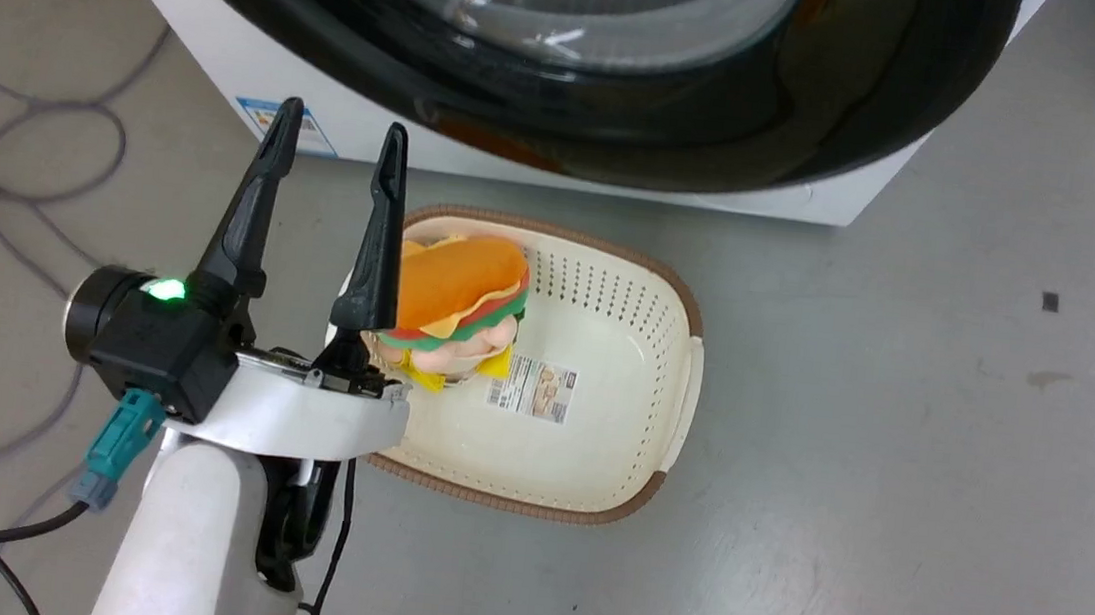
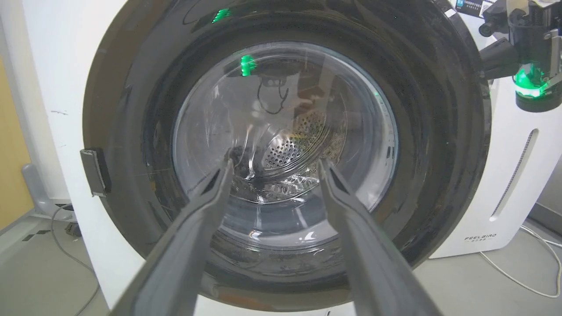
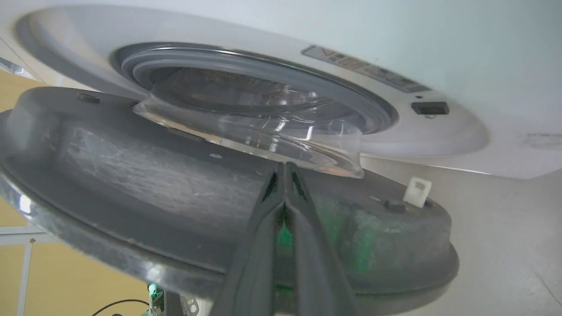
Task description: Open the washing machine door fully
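The washing machine door stands partly open on the white washing machine. My left gripper is open and empty, pointing at the door's glossy black outside and glass window, a short way off. In the right wrist view I see the door's matte grey inside, its clear glass bowl and the grey-ringed drum opening behind it. My right gripper is shut, its tips at the inner face just below the bowl. The right arm's wrist shows past the door's right edge.
A cream basket holding a plush burger sits on the floor just in front of the machine, right of my left gripper. Grey cables loop on the floor at the left. A white FEELBIRD appliance stands beside the machine.
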`<state>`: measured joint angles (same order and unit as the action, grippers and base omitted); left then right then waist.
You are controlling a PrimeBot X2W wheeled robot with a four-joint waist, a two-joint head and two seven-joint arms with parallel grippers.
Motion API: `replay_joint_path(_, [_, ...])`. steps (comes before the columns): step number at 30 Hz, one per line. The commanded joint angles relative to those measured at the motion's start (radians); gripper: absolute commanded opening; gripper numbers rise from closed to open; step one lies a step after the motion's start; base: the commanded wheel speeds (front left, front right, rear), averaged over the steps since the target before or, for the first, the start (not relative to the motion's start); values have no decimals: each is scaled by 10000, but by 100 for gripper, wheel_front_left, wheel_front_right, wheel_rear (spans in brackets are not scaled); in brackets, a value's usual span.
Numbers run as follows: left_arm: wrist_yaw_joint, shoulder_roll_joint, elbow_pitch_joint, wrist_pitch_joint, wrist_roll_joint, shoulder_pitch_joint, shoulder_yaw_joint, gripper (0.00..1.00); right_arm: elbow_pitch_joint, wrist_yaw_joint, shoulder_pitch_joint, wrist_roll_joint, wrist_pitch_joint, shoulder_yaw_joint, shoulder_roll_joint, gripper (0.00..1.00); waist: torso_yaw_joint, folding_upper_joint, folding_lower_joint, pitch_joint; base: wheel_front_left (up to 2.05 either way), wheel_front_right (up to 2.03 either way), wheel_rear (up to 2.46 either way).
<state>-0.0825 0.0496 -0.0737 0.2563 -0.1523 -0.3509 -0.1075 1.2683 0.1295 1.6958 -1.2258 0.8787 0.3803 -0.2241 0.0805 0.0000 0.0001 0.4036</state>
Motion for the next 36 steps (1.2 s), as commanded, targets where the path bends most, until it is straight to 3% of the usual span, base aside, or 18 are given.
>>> replay_joint_path(1, [-38, 6, 77, 55, 63, 148, 3, 100, -32, 12, -165, -117, 124, 42, 157, 0, -31, 0, -1, -194, 0, 0, 0])
replay_joint_path(16, [-144, 7, 1024, 55, 493, 1393, -238, 100, -1263, 12, -3600, -901, 1081, -214, 268, 0, 7, 0, -1, -2275, 0, 0, 0])
replay_joint_path(25, [-239, 83, 1503, 55, 672, 2368, -346, 100, -2865, 12, -5810, -1512, 1641, -436, 454, 0, -5, 0, -1, -3311, 0, 0, 0])
replay_joint_path(36, [-61, 147, 1946, 55, 696, 2936, -15, 100, -5092, 12, -8025, -1959, 2066, -539, 988, 0, 157, 0, -1, -3615, 0, 0, 0])
